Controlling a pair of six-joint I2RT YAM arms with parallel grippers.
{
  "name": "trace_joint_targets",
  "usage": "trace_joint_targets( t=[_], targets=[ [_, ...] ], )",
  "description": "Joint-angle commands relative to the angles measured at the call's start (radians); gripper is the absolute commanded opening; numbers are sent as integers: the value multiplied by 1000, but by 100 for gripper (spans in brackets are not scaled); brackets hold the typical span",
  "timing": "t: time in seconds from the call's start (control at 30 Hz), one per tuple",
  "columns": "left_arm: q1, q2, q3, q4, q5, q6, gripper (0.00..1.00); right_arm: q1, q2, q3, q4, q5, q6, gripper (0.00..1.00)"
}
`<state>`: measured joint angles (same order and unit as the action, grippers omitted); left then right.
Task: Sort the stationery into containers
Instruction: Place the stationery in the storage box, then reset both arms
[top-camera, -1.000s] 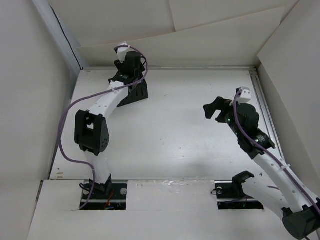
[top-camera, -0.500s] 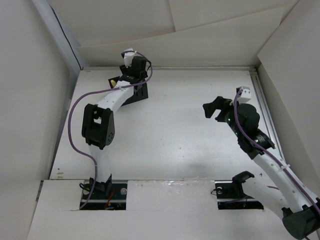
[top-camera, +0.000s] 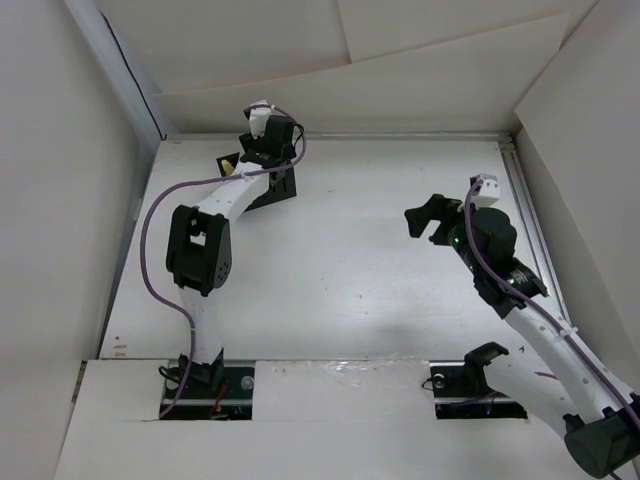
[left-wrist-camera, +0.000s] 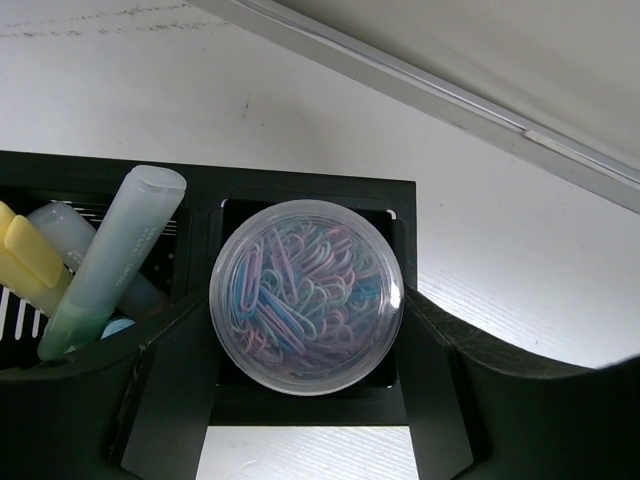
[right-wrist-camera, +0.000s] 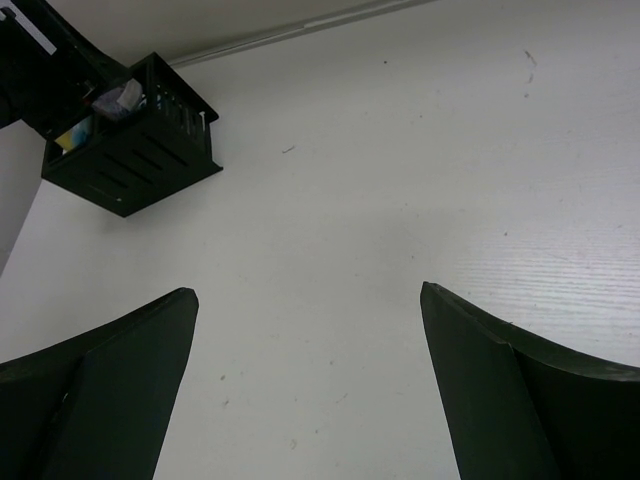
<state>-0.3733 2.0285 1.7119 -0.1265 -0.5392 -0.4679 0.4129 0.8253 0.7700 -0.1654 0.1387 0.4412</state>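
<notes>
At the far left corner of the desk (top-camera: 380, 300), we see the left claw (left-wrist-camera: 305, 305) right above the black box (left-wrist-camera: 300, 188). The claw is about half open. Its two fingers (left-wrist-camera: 165, 400) touch a round clear tub (left-wrist-camera: 306, 262) full of coloured paper clips, one finger on each side. We think the claw is letting go of the tub.

The tub sits over the right-hand hole of the box, as the wrist camera sees it. We think it is let go there so it can go straight down into that hole. We cannot tell if it is already resting on the bottom.

The pens (left-wrist-camera: 110, 260) stand in the other hole, a pale green one, a yellow one and more behind. They lean a bit, but the thin middle part of the box keeps them apart from the tub.

The hole looks only just big enough for the tub, so the rim could catch it. The back wall (left-wrist-camera: 450, 90) is near the box too.

The right claw (right-wrist-camera: 308, 290) is wide open and holds nothing. It hangs over the desk, well apart from the box, so it is not in the way. A purple cable (top-camera: 150, 230) loops beside the left arm and passes over the box.
</notes>
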Motion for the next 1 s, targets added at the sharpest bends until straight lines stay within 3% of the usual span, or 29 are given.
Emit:
trace_joint_targets(
  t=[0.0, 0.17, 0.47, 0.53, 0.57, 0.6, 0.67, 0.7, 0.8, 0.83, 0.87, 0.9, 0.97],
  targets=[
    [-1, -22, 32, 27, -33, 9, 60, -3, 0, 5, 55, -8, 1, 99],
    [-1, -86, 11, 27, -13, 9, 77, -3, 9, 5, 55, -8, 1, 99],
    [-13, -224, -12, 36, -2, 9, 82, -3, 18, 5, 64, -8, 1, 99],
    [-35, -293, -32, 48, -2, 9, 88, -3, 27, 5, 73, -17, 1, 99],
    [-44, -319, -69, 63, -2, 0, 100, -3, 28, 5, 73, -17, 1, 99],
    [-44, -348, -95, 64, -2, -11, 100, -3, 37, 5, 73, -17, 1, 99],
    [-58, -457, -167, 74, -2, -50, 100, -3, 37, 5, 73, -28, 1, 89],
    [-67, -500, -273, 112, 22, -93, 100, -3, 37, -4, 82, -28, 1, 65],
    [-67, -690, -472, 216, 131, -129, 100, -3, 37, -5, 83, -16, -9, 18],
    [-76, -738, -605, 243, 154, -139, 100, -3, 37, -5, 83, -16, -9, 5],
    [-76, -831, -665, 263, 198, -158, 100, 6, 37, -5, 83, -4, -9, 5],
    [-76, -876, -770, 293, 223, -158, 100, 6, 46, -5, 83, -4, -9, 12],
    [-76, -960, -857, 306, 266, -147, 100, 6, 69, -5, 83, 7, -9, 36]
  ],
)
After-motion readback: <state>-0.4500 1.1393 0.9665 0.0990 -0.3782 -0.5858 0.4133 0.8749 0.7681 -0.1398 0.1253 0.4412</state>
